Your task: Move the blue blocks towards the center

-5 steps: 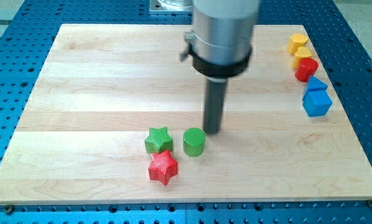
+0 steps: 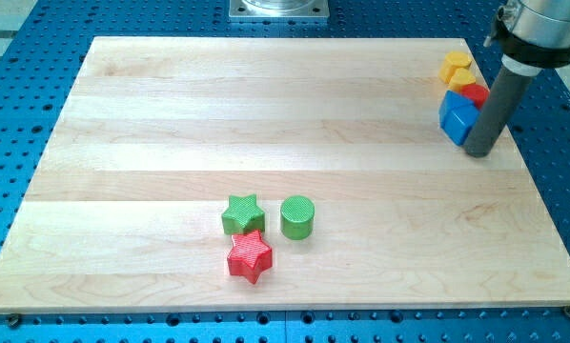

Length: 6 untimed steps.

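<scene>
The tool is a plain dark rod with no jaws, so it neither opens nor closes nor grips; my tip point(image 2: 480, 152) stands on the worktop point(image 2: 171, 114) near its right edge, at about 3 o'clock from the board's centre. Touching or just beside the tip, at its 10 o'clock, sits a blue block point(image 2: 458, 117) of roughly cubic form; a second blue block is visible right beside it, just above. Above the blue blocks, a red block point(image 2: 474, 93) and a yellow block point(image 2: 456, 69) are packed close, their shapes only partly visible.

The cubic blue block appears to be a small, rigid, smooth-faced plastic piece, probably light and apt to slide or rotate if struck off-centre. It is best pushed square on its right-hand face, driving toward 8 o'clock; the neighbouring red block may be dragged along.

The worktop is smooth pale wood, flat and likely low in friction, mounted on a blue perforated base point(image 2: 561, 191). Well apart, at 6 o'clock from centre, lie a green star point(image 2: 241, 214), a green cylinder point(image 2: 297, 216) and a red star point(image 2: 250, 256), clustered together.
</scene>
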Each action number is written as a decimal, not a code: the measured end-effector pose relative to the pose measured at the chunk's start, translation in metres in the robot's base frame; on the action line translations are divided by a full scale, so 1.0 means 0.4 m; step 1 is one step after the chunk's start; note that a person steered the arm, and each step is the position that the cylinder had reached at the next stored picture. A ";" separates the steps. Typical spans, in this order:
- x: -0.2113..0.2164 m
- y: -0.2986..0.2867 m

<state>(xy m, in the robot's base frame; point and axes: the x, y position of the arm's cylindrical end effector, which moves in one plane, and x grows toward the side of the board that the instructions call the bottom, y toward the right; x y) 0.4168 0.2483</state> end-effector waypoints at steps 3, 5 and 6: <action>-0.321 -0.086; -0.497 -0.127; -0.489 -0.251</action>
